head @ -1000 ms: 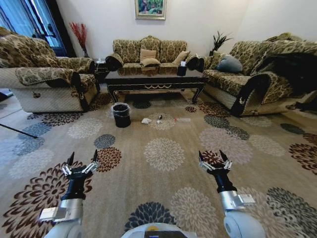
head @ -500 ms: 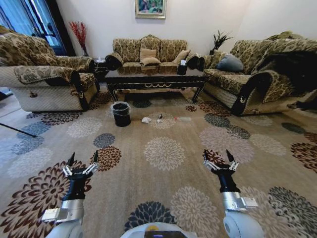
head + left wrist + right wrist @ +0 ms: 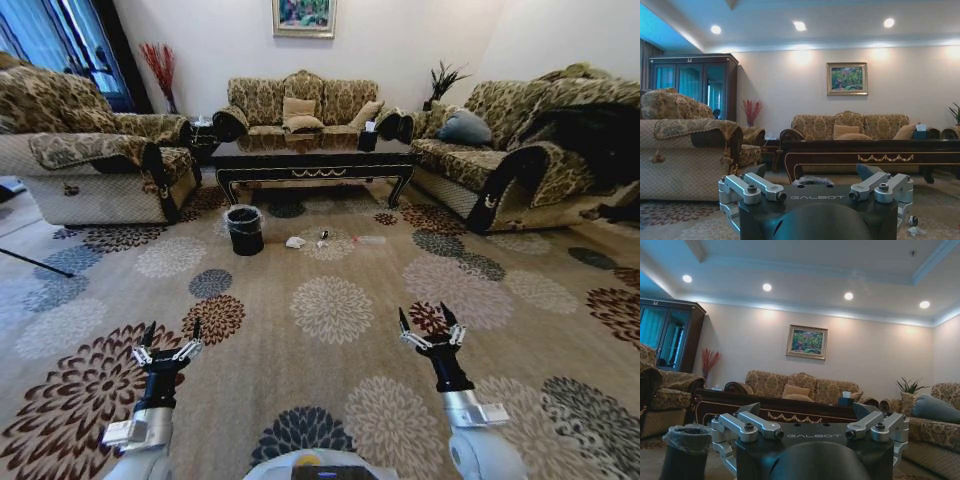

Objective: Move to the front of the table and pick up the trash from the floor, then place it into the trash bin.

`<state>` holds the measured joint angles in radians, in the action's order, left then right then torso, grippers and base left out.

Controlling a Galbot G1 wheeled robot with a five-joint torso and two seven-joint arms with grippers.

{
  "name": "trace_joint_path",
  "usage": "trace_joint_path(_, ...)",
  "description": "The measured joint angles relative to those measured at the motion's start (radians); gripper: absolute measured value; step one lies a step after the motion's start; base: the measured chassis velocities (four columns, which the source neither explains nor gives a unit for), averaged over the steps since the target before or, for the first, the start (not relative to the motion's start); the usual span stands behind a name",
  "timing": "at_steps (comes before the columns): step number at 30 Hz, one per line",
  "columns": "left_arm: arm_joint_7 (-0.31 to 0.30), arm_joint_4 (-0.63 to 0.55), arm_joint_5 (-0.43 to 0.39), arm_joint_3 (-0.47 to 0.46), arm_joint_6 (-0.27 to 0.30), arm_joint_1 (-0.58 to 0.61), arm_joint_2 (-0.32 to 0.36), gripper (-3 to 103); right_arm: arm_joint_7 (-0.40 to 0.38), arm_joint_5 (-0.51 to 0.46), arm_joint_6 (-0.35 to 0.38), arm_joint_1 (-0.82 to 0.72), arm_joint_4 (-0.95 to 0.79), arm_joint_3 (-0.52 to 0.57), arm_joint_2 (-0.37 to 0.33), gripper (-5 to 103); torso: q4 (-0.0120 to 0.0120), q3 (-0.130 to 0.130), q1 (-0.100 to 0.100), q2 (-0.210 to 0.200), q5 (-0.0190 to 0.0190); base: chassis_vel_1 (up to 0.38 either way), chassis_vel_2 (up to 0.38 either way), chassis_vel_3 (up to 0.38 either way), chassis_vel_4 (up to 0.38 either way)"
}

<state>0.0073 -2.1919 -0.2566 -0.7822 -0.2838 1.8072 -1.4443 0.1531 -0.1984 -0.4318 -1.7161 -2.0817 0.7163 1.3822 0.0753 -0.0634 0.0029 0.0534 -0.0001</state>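
The trash, a crumpled white paper wad (image 3: 295, 242) with a small dark piece (image 3: 323, 237) and a pale scrap (image 3: 368, 240) beside it, lies on the beige flower-medallion carpet floor (image 3: 330, 310), far ahead of both hands. Left of it stands the small round black trash bin (image 3: 245, 230) with a crinkled clear liner over its rim; its contents cannot be made out. Beyond them is the long dark-brown glossy tabletop (image 3: 315, 158) with gold scroll trim. The left hand (image 3: 168, 344) and right hand (image 3: 428, 328) hover low, fingers spread apart, grasping nothing. "GALBOT" is printed on each wrist. Open carpet stretches between the hands and the litter.
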Motion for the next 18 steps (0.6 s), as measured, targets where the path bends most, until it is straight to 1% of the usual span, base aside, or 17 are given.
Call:
trace_joint_path(2,0.000,0.010,-0.003,0.003,0.000,-0.012,0.015,100,0.017,0.007,-0.024,0.000,0.021,0.004,0.019,100,0.0000,0.000,0.000,0.000,0.0001,-0.023,0.022,0.020,-0.026)
trace_joint_path(4,-0.004,0.033,-0.021,0.012,0.000,-0.044,0.049,100,0.034,0.022,-0.054,-0.010,0.050,0.006,0.056,100,0.0002,-0.001,0.000,0.001,-0.0001,-0.067,0.079,0.096,-0.062)
trace_joint_path(5,-0.004,0.033,-0.021,0.012,0.000,-0.044,0.049,100,0.034,0.022,-0.054,-0.010,0.050,0.006,0.056,100,0.0002,-0.001,0.000,0.001,-0.0001,-0.088,0.079,0.111,-0.074)
trace_joint_path(7,-0.011,0.047,-0.037,0.022,0.000,-0.062,0.075,100,0.046,0.034,-0.070,-0.017,0.064,0.009,0.078,100,0.0002,-0.001,0.000,0.002,-0.0001,-0.134,0.102,0.129,-0.105)
trace_joint_path(9,-0.032,0.063,-0.056,0.040,-0.001,-0.084,0.119,100,0.064,0.049,-0.088,-0.025,0.077,0.018,0.113,100,0.0001,-0.002,0.000,0.002,-0.0001,-0.172,0.169,0.174,-0.162)
trace_joint_path(10,-0.032,0.063,-0.056,0.040,-0.001,-0.084,0.119,100,0.064,0.049,-0.088,-0.025,0.077,0.018,0.113,100,0.0001,-0.002,0.000,0.002,-0.0001,-0.172,0.198,0.202,-0.162)
trace_joint_path(12,-0.051,0.070,-0.060,0.050,-0.001,-0.094,0.145,100,0.068,0.051,-0.093,-0.032,0.081,0.024,0.137,100,0.0001,-0.002,0.001,0.002,0.0000,-0.266,0.216,0.216,-0.220)
trace_joint_path(14,-0.072,0.068,-0.070,0.058,0.000,-0.092,0.190,100,0.069,0.048,-0.094,-0.049,0.080,0.029,0.168,100,0.0006,-0.003,0.001,0.003,-0.0004,-0.274,0.242,0.260,-0.253)
trace_joint_path(15,-0.073,0.061,-0.075,0.057,0.000,-0.088,0.201,100,0.070,0.050,-0.098,-0.051,0.077,0.030,0.174,100,0.0005,-0.003,0.001,0.003,0.0001,-0.288,0.288,0.276,-0.284)
trace_joint_path(18,-0.067,0.048,-0.077,0.052,0.000,-0.086,0.198,100,0.070,0.056,-0.102,-0.047,0.071,0.032,0.178,100,0.0003,-0.003,0.001,0.003,0.0002,-0.281,0.284,0.276,-0.272)
